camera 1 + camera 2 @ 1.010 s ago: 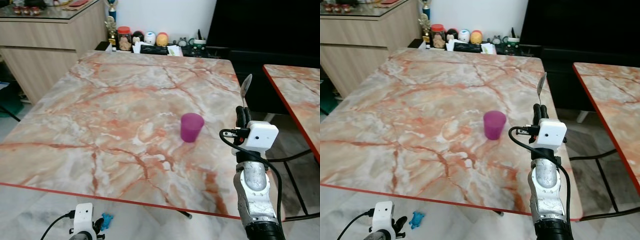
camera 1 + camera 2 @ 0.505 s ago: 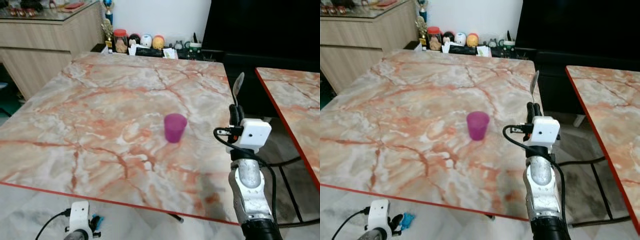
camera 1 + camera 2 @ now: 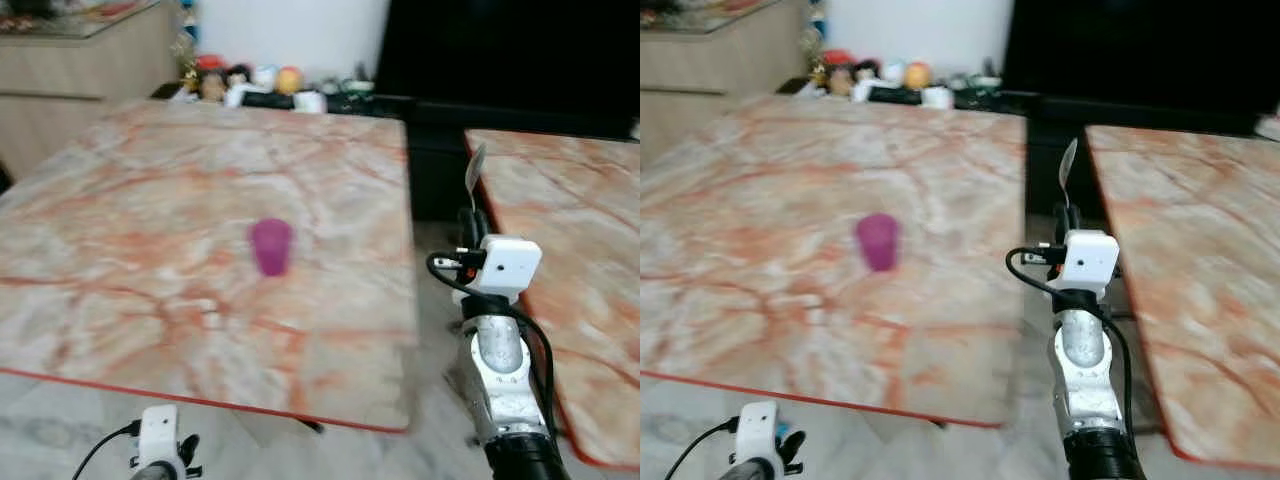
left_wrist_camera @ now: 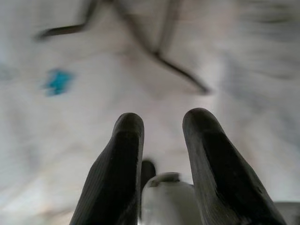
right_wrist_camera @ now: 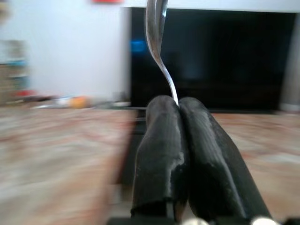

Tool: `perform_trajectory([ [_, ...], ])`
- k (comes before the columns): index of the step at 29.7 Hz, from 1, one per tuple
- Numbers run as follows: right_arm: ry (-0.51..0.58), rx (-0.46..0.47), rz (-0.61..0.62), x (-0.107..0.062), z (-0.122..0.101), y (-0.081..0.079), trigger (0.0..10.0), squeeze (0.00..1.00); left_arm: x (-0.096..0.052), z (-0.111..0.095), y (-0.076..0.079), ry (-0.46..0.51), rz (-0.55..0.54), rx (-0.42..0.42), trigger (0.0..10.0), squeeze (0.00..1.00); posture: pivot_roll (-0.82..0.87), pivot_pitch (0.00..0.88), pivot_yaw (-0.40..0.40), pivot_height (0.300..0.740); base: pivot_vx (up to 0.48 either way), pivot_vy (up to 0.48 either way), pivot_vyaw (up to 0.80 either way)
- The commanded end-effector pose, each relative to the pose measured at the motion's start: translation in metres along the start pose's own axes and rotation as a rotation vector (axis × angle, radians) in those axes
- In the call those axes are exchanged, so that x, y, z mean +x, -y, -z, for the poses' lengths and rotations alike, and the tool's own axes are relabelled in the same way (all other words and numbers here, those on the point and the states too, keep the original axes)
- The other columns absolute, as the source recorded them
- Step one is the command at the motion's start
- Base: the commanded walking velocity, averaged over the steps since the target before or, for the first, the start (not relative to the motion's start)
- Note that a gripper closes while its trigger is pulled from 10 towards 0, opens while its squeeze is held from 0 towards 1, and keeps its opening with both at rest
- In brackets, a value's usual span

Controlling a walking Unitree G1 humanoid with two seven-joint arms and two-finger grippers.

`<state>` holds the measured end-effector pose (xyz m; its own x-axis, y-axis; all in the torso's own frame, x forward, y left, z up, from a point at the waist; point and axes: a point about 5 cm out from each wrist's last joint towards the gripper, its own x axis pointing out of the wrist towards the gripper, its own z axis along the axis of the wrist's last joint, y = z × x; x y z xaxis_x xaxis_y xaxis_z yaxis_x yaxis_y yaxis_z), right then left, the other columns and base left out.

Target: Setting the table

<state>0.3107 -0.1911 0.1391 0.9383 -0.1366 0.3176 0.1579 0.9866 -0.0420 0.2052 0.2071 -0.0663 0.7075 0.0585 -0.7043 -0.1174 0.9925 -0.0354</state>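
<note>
Jaws of the right gripper are pinching a spoon upright in the gap between two tables, off the near table's right edge. Left gripper is hanging low, jaws spread. Cup is standing mid-table.

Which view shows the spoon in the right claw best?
The right wrist view: the spoon rises large from the shut right claw, handle pinched between the fingertips. Both eye views show it small and blurred above that claw.
</note>
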Motion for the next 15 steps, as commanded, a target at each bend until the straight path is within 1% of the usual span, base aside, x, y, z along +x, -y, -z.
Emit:
perform_trajectory([
  [1,0.016,0.015,-0.017,0.0019,-0.0037,-0.0067,10.0,0.0,-0.0019,0.001,-0.011,-0.005,-0.025,0.011,10.0,0.0,0.11,0.0,-0.041,0.74,0.0,-0.36,0.0],
  [15,0.01,-0.014,-0.031,0.0026,-0.0031,-0.0079,10.0,0.0,-0.0022,0.0027,-0.0108,-0.012,-0.021,0.016,10.0,0.0,0.1,0.0,-0.04,0.74,0.0,-0.352,0.0],
])
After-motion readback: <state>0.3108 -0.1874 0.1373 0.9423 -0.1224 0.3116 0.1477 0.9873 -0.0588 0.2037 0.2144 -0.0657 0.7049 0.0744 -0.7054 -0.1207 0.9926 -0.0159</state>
